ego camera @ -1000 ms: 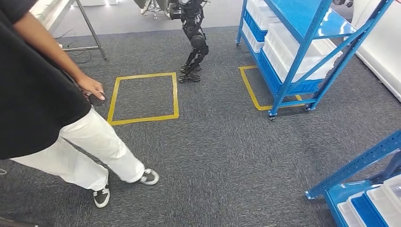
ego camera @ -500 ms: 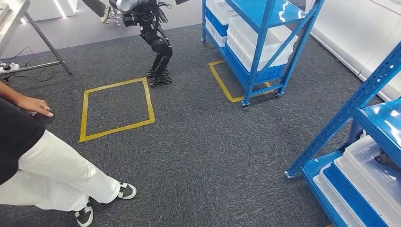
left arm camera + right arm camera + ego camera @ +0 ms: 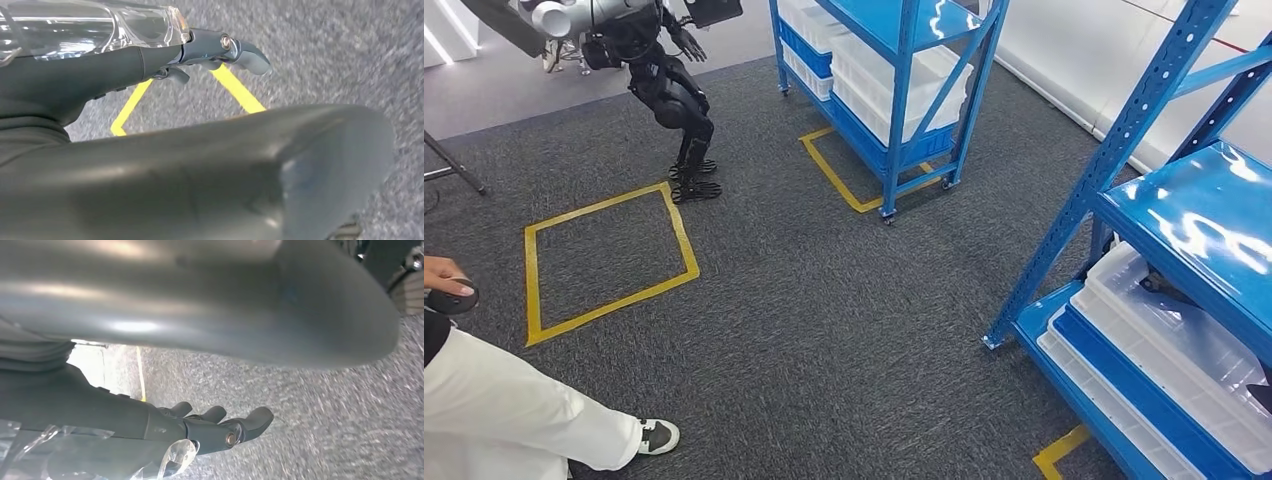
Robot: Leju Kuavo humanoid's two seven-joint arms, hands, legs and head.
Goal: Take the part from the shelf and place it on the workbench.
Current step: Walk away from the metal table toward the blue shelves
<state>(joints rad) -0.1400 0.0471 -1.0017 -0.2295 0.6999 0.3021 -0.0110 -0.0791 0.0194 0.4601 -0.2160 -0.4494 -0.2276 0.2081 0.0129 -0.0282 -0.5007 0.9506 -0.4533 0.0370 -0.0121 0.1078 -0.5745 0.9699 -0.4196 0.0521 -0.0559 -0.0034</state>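
Both hands are seen held over grey carpet, the left hand [image 3: 220,50] and the right hand [image 3: 220,427] with fingers loosely apart, nothing held. A dark part [image 3: 1162,285] is seen in a white tray on the near blue shelf [image 3: 1194,225]

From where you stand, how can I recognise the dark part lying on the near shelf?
Start at the near blue shelf on the right. On its lower level lie white trays. The small dark part lies on the upper tray by the blue post, one of two dark things there.
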